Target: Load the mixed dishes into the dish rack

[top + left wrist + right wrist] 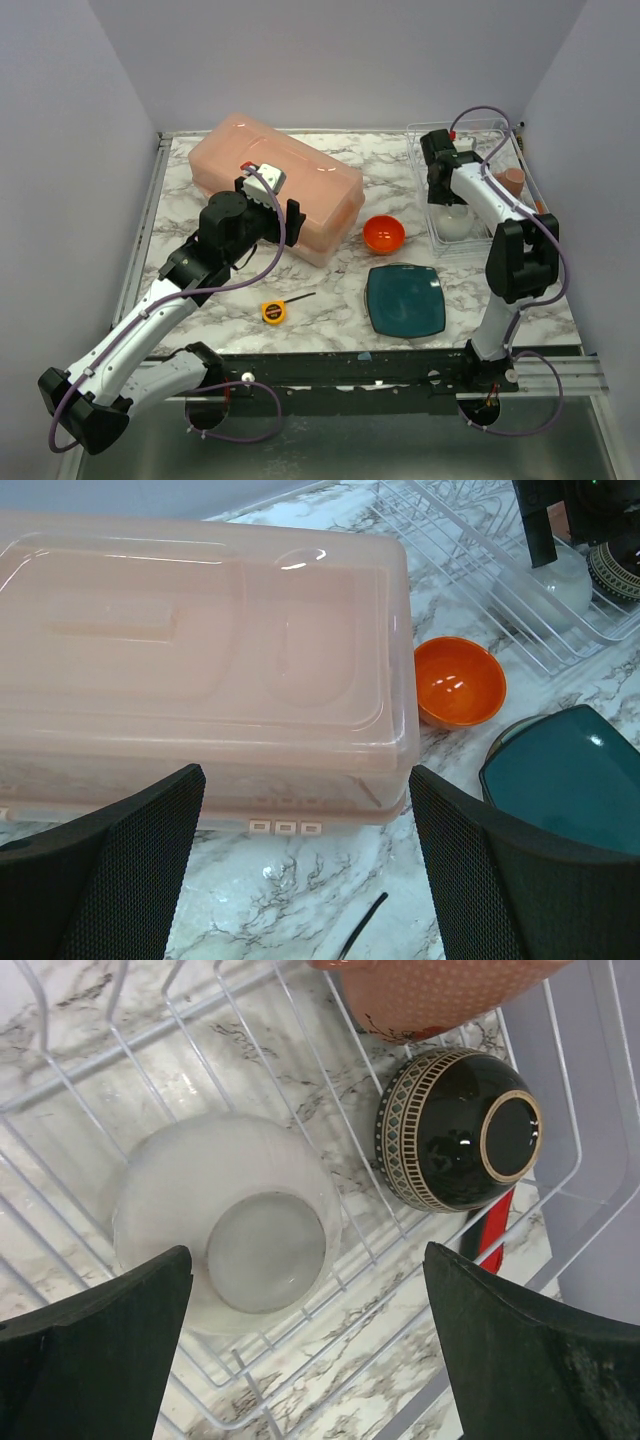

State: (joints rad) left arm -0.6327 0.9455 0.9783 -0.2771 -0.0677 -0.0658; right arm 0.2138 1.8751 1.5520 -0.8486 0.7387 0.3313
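The dish rack (458,127) stands at the back right. In it a white bowl (230,1225) lies upside down, a dark patterned bowl (460,1130) lies on its side, and a pinkish mug (430,990) sits beyond them. My right gripper (310,1360) hangs open just above the white bowl (455,222), holding nothing. An orange bowl (384,233) and a teal square plate (405,300) rest on the table left of the rack. My left gripper (305,870) is open and empty over the near edge of the pink tub (200,650), with the orange bowl (460,680) to its right.
The big pink tub (275,185) fills the back left of the marble table. A yellow tape measure (274,311) lies near the front, its black strap trailing right. A red-handled tool (492,1240) lies under the rack's wire beside the dark bowl. Walls close in on three sides.
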